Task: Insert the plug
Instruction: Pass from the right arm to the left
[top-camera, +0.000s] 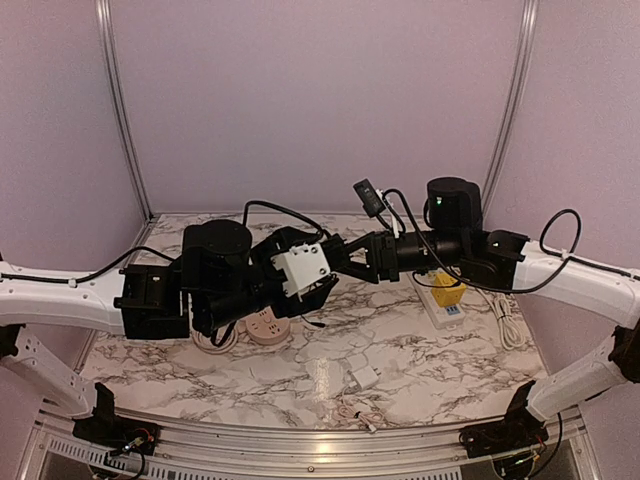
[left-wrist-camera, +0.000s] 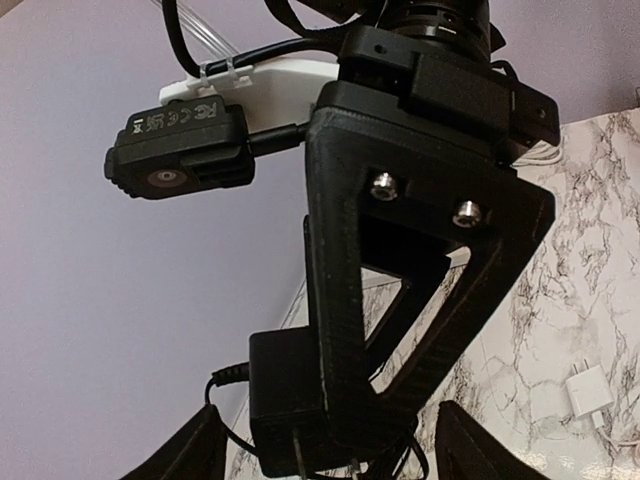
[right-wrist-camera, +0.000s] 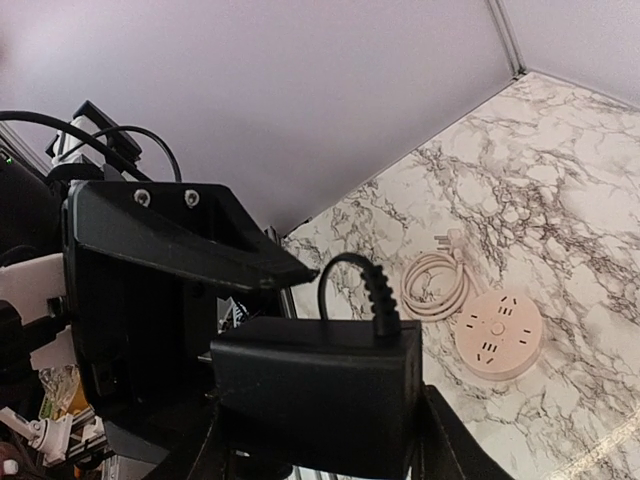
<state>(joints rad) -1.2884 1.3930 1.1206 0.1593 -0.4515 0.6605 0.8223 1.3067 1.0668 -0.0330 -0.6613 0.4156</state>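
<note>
Black plug (right-wrist-camera: 315, 385) clamped in right end effector (right-wrist-camera: 320, 450), airborne mid-bench (top-camera: 420, 360). Left end effector (left-wrist-camera: 330, 455) jaws wide, flanking it. We note round socket (top-camera: 267, 327) at 7 o'clock, open marble beyond.

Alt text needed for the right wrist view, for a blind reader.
A black plug adapter, cord curling from its top, sits clamped between the right gripper's fingers. Beyond lie a round beige socket hub and marble table.

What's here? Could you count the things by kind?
Socket strips: 2, the round pink strip and the long white strip
Chargers: 2, the black charger and the white charger
Other: 1, the yellow block
Total: 5
</note>
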